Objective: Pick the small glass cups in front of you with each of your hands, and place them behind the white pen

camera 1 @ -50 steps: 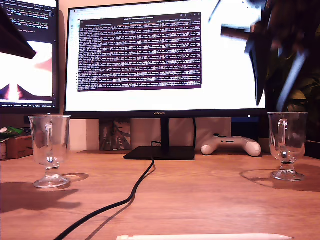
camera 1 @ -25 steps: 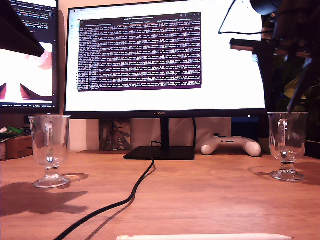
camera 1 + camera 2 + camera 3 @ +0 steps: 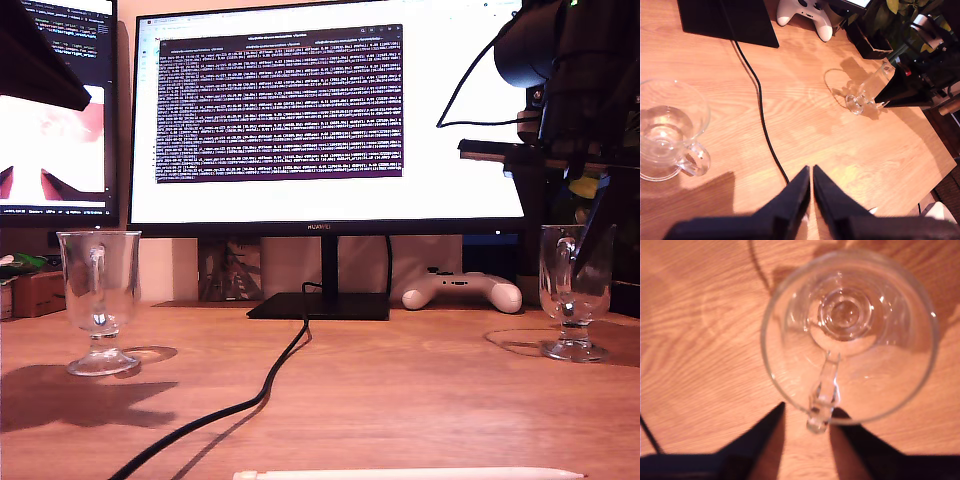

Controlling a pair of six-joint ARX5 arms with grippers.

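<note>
The white pen (image 3: 410, 473) lies nearest, along the desk (image 3: 400, 390) front edge in the exterior view. Beyond it a black cable (image 3: 270, 385) snakes back. One glass cup (image 3: 99, 300) stands at that view's left; my first end effector (image 3: 812, 192) hovers high beside it, fingers together, empty. The other glass cup (image 3: 850, 335) stands at the exterior view's right, my second end effector (image 3: 807, 427) apart, straddling its loop handle. Both cups look rigid, slick, brittle and top-heavy on narrow stems; gripping the handle or rim wall gently seems wisest.
</note>
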